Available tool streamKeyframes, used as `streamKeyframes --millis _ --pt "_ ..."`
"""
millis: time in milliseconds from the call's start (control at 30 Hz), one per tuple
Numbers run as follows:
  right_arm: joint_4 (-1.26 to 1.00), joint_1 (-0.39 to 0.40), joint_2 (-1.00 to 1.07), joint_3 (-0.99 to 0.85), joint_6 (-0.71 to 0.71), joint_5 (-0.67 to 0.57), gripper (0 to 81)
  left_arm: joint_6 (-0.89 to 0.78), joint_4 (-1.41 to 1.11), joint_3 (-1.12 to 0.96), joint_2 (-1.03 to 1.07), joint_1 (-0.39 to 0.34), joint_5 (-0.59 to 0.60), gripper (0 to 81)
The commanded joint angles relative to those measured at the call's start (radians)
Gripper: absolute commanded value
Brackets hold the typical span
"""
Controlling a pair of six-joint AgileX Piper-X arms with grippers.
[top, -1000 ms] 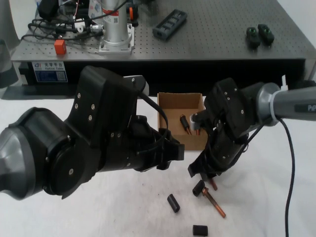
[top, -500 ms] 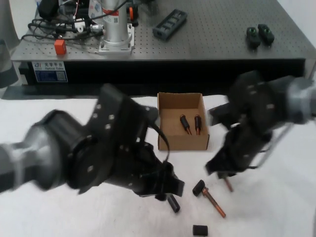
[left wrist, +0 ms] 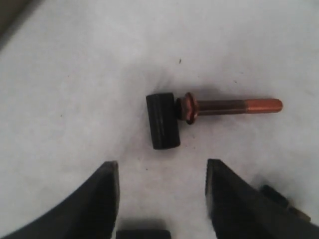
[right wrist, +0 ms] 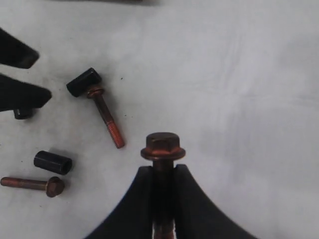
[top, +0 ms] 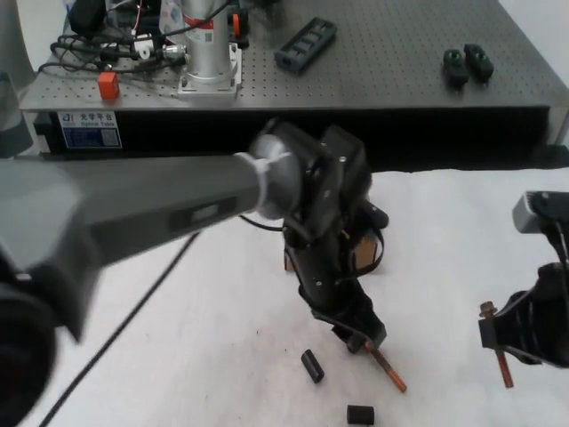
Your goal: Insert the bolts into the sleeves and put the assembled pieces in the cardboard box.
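Bolt (right wrist: 163, 147) is clamped by its shank in the right gripper (right wrist: 163, 169); the head stands just beside the fingertips (right wrist: 140, 186), and the long axis runs across the fingers. One sleeve (left wrist: 163, 121) lies on the white cloth (left wrist: 75, 74) just ahead of the left gripper (left wrist: 162, 186), whose fingers (left wrist: 102, 199) are held apart with nothing between them. Its long axis is directed toward that gripper, so the gap spans its width. A loose bolt (left wrist: 229, 106) lies crosswise to it, head just beside the sleeve's side. Pick-up of the sleeve, for mating with the held bolt, is judged to be the step in hand. The left gripper is next to be lowered and closed across the sleeve without the loose bolt being caught
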Motion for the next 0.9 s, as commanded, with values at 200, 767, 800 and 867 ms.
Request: streamKeyframes --millis 200,767,800,867 --pt "0.025 -0.006 -0.02 -0.002 0.005 -0.012 6.2 0.114 0.049 -0.143 0.117 -0.01 -0.072 30.5" --pt "0.025 -0.006 -0.02 -0.002 0.028 -0.012 6.2 0.105 -0.006 -0.143 0.145 -0.016 0.009 29.7" --pt "0.025 -0.006 -0.02 -0.002 0.032 -0.012 6.2 0.092 -0.006 -0.143 0.151 -0.016 0.004 29.7" --pt "0.025 -0.006 -0.02 -0.002 0.032 -0.012 6.2 0.075 -0.006 -0.145 0.162 -0.016 -0.007 29.7"
